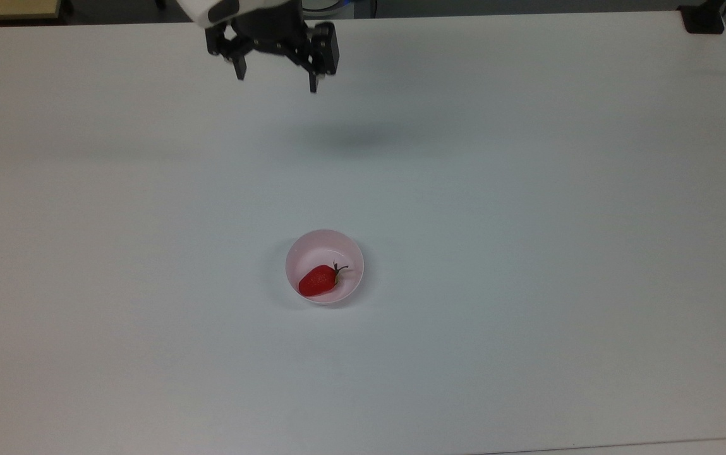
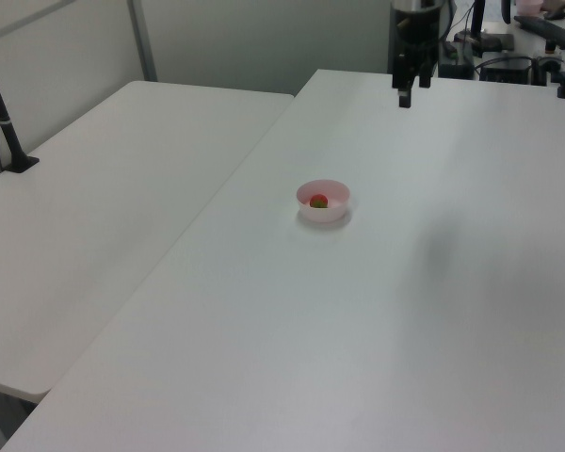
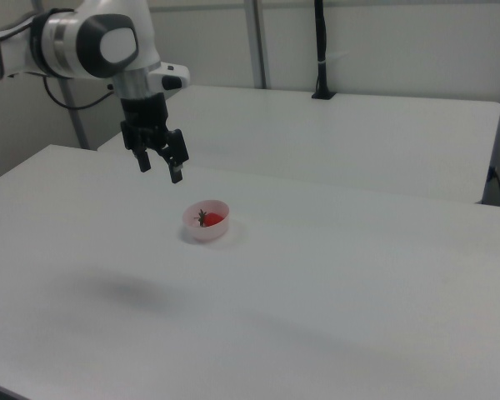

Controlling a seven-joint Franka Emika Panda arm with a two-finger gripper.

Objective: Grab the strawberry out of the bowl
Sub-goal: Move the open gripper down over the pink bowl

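In the right view the hand (image 3: 160,166) hangs high on the right view's left, fingers spread and holding nothing; to its right the strawberry (image 3: 214,219) lies in the bowl (image 3: 207,229) on the surface (image 3: 333,283); descent, grasp and lift all remain.

The top view looks steeply down on the desk (image 1: 527,189) from overhead. The left view and right view look across it obliquely from opposite sides, farther off. All three share the pink bowl (image 1: 324,266) (image 2: 323,201) (image 3: 207,220) mid-desk.
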